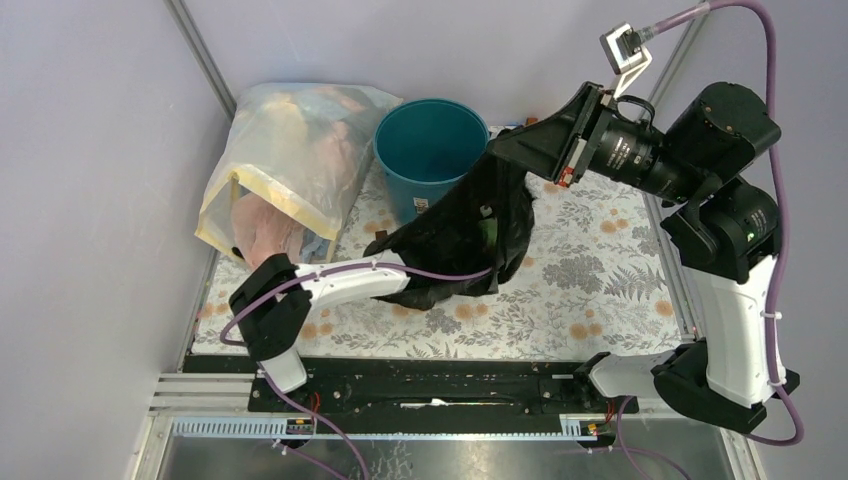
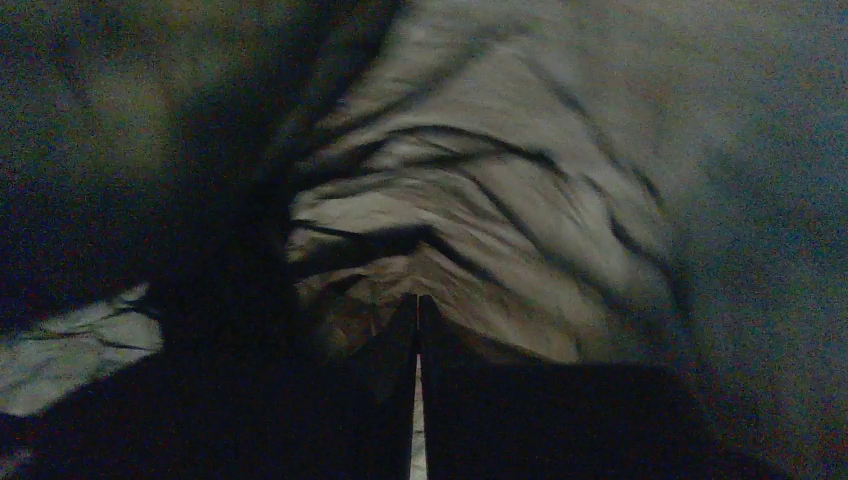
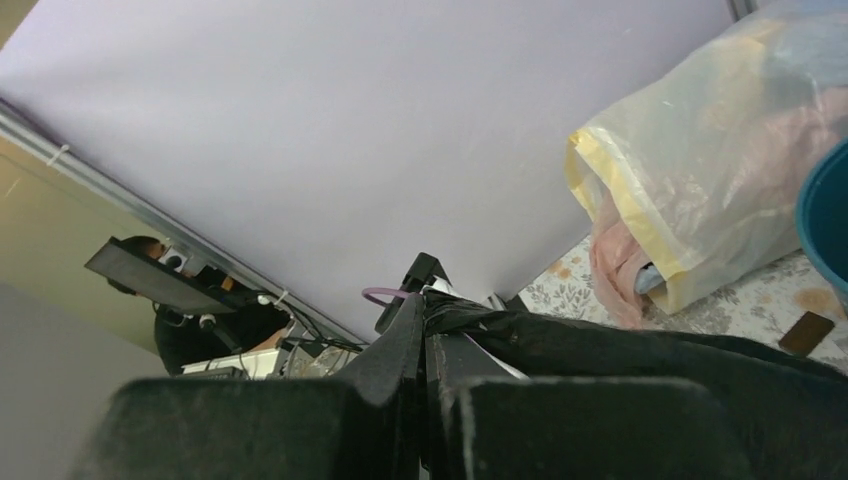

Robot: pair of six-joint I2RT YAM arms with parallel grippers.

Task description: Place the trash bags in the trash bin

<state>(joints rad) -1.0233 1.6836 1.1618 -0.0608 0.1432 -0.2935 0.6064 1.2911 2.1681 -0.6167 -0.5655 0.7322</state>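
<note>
1. bag [image 1: 465, 235]: you have it draped just right of the bin [image 1: 398, 188], its lower end on the table [image 1: 600, 280].
2. your right gripper [image 1: 497, 150] pinches its top edge, raised near the bin's rim.
3. your left gripper [image 2: 417, 312] is shut inside the bag, lower down.

Robot lab test cell, not a home. Plain lilac panel walls [image 1: 90, 150] w/ aluminium frame posts [image 1: 200, 45] box in the bench. Left arm [image 1: 330, 285] & right arm [image 1: 735, 300] are bolted to a black base rail [image 1: 430, 385]. Purple cables [image 1: 760, 40] run loose. Dark gear & wires [image 3: 230, 325] sit beyond the panel.
</note>
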